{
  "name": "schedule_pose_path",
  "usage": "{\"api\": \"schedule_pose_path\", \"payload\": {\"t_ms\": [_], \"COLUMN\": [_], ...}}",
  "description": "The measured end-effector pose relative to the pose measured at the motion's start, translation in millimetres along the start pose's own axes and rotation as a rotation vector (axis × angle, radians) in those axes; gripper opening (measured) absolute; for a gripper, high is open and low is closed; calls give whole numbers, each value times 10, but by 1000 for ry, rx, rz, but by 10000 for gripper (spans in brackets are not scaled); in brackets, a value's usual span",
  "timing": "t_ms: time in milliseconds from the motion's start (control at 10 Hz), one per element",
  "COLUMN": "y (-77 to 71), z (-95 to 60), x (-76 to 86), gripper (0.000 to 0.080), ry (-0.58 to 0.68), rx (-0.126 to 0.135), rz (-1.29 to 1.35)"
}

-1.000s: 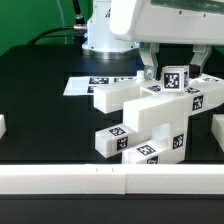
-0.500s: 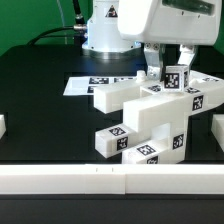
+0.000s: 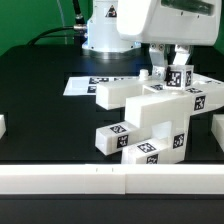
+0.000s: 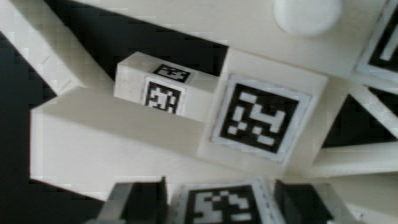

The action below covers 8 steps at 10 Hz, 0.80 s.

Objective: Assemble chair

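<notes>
The partly built chair (image 3: pixel 148 118) is a blocky stack of white tagged pieces in the middle of the black table. A long bar (image 3: pixel 115 94) sticks out toward the exterior view's left. On top, at its right, stands a small white tagged block (image 3: pixel 176 79). My gripper (image 3: pixel 172 68) hangs straight over it, shut on that block with a finger on each side. In the wrist view the same tagged block (image 4: pixel 221 204) fills the gap between the dark fingers (image 4: pixel 135 204), above the chair's flat white faces (image 4: pixel 107 140).
The marker board (image 3: pixel 80 86) lies flat behind the chair at the exterior view's left. A white rail (image 3: pixel 110 180) runs along the front edge. White blocks stand at the left edge (image 3: pixel 2 126) and right edge (image 3: pixel 216 130). The arm's base (image 3: pixel 100 35) is behind.
The jaws stood wide on either side of the small top block a second ago. They have since closed onto it. The arm itself has hardly moved.
</notes>
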<state>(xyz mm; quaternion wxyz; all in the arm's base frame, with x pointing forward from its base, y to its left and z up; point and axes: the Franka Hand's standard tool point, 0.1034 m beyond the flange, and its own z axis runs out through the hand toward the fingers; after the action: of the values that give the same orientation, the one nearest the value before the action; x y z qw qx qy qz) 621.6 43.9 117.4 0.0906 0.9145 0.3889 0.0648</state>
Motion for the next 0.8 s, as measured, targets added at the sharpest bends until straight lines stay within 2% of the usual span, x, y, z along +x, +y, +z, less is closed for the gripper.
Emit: {"api": "schedule_pose_path", "payload": {"t_ms": [200, 500, 800], "y": [5, 24, 20], "z": [4, 23, 24], "x": [-10, -37, -30], "gripper": [287, 287, 288], "ry": [-1, -4, -1], "rx": [0, 1, 5], "rz": [62, 424, 650]}}
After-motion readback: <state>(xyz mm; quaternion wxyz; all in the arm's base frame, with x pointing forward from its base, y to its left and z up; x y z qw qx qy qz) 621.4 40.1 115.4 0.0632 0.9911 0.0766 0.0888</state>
